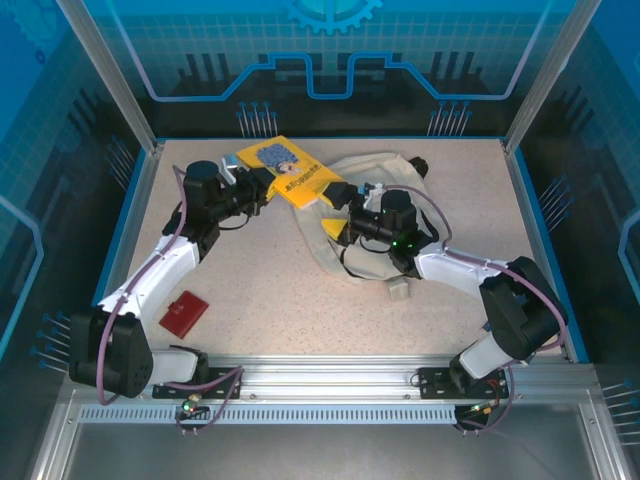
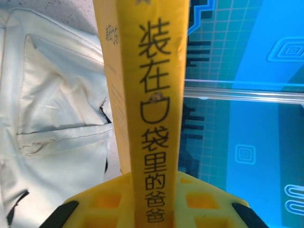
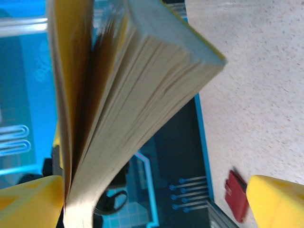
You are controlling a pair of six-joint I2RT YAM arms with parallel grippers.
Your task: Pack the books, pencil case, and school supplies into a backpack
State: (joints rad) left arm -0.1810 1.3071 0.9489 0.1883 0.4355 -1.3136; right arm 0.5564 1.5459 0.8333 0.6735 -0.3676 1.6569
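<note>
left gripper (image 2: 152, 209) clamped on spine of 1 yellow book (image 1: 283, 165), at far middle of table | right gripper (image 3: 154, 199) jaws wide apart, fanned pages between them | backpack (image 2: 52, 118) flat just beside book, under right arm

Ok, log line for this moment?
left gripper: shut on book | right gripper: open at book's pages | backpack: on table, book outside | red item: on table
</note>
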